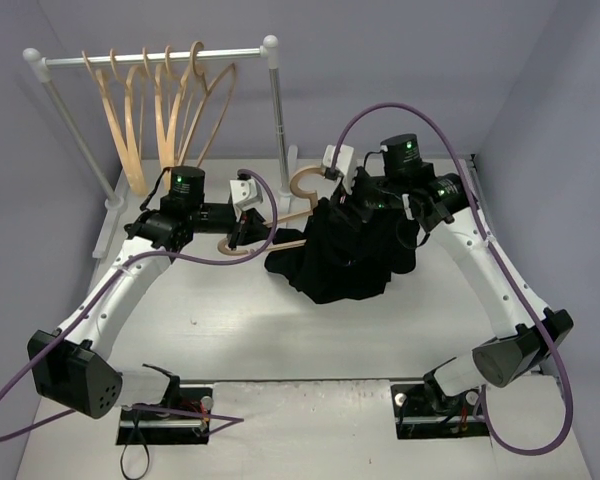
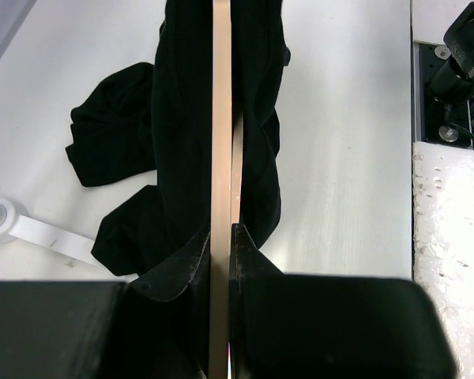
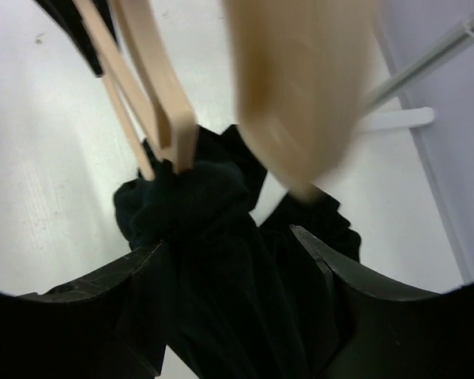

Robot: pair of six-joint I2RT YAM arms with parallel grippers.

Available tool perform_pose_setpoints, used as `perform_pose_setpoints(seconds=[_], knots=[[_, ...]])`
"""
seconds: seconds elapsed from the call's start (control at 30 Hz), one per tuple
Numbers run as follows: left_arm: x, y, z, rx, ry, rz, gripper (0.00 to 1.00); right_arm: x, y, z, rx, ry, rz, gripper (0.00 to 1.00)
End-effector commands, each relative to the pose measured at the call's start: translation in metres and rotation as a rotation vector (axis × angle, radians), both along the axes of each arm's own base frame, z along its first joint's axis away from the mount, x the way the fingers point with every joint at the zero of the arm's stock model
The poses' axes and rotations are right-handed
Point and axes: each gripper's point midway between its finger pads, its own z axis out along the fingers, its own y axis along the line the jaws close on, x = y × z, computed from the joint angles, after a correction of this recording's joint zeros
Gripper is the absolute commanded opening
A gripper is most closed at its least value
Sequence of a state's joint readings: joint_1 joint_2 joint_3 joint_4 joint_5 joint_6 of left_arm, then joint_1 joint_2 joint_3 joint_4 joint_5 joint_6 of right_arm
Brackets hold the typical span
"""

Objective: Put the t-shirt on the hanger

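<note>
- The t-shirt (image 1: 345, 258) is hanging bunched from the hanger over the middle of the table (image 1: 230, 335), right of centre. Its upper part is gathered up toward the right arm.
- In the left wrist view the t-shirt (image 2: 178, 126) is draping down both sides of the hanger (image 2: 221, 110), with a loose fold trailing to one side.
- The hanger (image 1: 285, 241) is being held well above the table with its rounded hook pointing toward the far edge. One shoulder is buried in the black fabric and the other is sticking out to the left.
- The left gripper (image 1: 245, 232) is clamping that free left end. Its wrist view shows the left gripper (image 2: 223, 237) closed tight on the wood, seen edge-on.
- The right gripper (image 1: 365, 205) is sitting at the top of the t-shirt. Its wrist view shows the right gripper (image 3: 237, 253) with jaws roughly half apart and a thick wad of t-shirt (image 3: 221, 237) in the gap as they close.
- Above that wad, the hanger (image 3: 154, 87) arm is entering the cloth, and the hook is showing blurred, close to the lens.
- At the far left, a rack rail (image 1: 160, 58) is carrying the spare hangers (image 1: 130, 110), well apart from the work.
</note>
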State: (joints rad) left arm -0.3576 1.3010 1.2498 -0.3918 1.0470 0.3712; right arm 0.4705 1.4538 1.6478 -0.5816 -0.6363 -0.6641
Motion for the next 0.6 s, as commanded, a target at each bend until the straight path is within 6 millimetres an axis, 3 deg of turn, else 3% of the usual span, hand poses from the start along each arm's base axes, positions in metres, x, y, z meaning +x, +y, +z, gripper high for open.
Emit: perform_pose_setpoints(seconds=[0.0, 0.17, 0.33, 0.43, 0.5, 0.57], knots=[[0.000, -0.005, 0.049, -0.060, -0.190, -0.081, 0.00, -0.013, 0.020, 0.011, 0.028, -0.019, 0.090, 0.52], [0.000, -0.006, 0.051, -0.054, -0.206, -0.101, 0.00, -0.017, 0.021, 0.004, 0.021, 0.001, 0.097, 0.41], [0.004, -0.006, 0.053, -0.053, -0.224, -0.102, 0.00, -0.017, 0.015, 0.005, 0.007, -0.012, 0.073, 0.21], [0.005, -0.006, 0.058, -0.059, -0.230, -0.103, 0.00, -0.020, 0.011, -0.001, -0.018, -0.036, 0.093, 0.02], [0.007, -0.005, 0.062, -0.060, -0.244, -0.097, 0.00, -0.022, 0.010, 0.000, -0.018, -0.046, 0.096, 0.00], [0.010, -0.004, 0.066, -0.055, -0.253, -0.080, 0.08, -0.023, 0.009, 0.002, -0.014, -0.048, 0.094, 0.00]])
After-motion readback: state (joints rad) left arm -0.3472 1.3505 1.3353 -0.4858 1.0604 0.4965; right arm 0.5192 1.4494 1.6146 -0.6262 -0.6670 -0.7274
